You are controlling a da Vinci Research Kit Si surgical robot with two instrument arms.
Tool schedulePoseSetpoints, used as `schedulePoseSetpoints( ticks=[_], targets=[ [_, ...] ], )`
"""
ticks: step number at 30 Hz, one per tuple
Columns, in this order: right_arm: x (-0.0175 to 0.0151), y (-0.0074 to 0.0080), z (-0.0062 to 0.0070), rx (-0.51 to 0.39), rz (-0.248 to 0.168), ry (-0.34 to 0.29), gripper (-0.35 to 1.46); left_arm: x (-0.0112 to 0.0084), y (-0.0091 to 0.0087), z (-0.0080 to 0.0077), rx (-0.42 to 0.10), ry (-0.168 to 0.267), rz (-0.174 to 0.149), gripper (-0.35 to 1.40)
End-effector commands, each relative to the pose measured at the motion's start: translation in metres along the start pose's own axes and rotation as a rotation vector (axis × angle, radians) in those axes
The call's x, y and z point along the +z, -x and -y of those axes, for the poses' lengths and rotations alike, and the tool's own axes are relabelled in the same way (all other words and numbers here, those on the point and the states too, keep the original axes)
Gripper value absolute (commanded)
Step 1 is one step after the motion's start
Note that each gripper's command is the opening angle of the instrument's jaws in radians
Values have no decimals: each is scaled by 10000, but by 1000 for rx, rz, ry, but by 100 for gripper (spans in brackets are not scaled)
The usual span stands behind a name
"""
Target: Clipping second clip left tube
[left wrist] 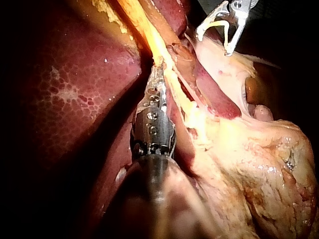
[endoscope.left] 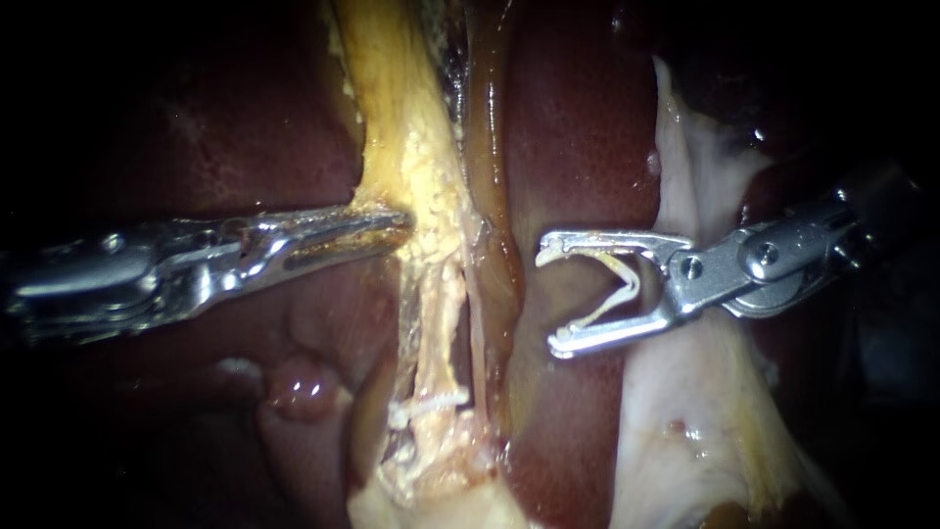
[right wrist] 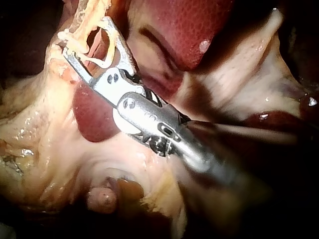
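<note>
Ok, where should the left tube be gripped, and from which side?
Likely the left tube on its thin stretch above the placed clip, from the right: the right instrument aims its loaded clip there, and the left instrument grips it higher.

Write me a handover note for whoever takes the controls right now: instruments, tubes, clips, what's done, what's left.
Left instrument: jaws shut on the yellow tissue above the left tube.
Right instrument: jaws stand wide, carrying a loaded clip, unclosed. It is beside the brown right tube, not yet around the left tube.
Done: one white clip sits across the left tube, lower in the endoscope view.
Left: bring the loaded clip around the left tube, probably above the white clip, and close it.
</note>
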Motion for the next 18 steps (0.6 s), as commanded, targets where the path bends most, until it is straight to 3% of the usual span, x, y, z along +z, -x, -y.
schedulePoseSetpoints(
  ticks=[1,7,9,13,18],
  targets=[
    [0,0,0,-1,0,-2,60,-1,0,0,1,-1,0,-35],
    [3,4,3,-10,-3,-17,59,-11,4,2,-1,-6,-2,-35],
    [7,8,6,51,-6,-34,59,-20,8,4,-3,-7,-4,-35],
    [23,22,15,173,48,-72,59,-41,19,10,-10,3,-8,-35],
    [50,39,23,246,92,-105,58,-68,34,19,-8,7,19,-35]
  ],
)
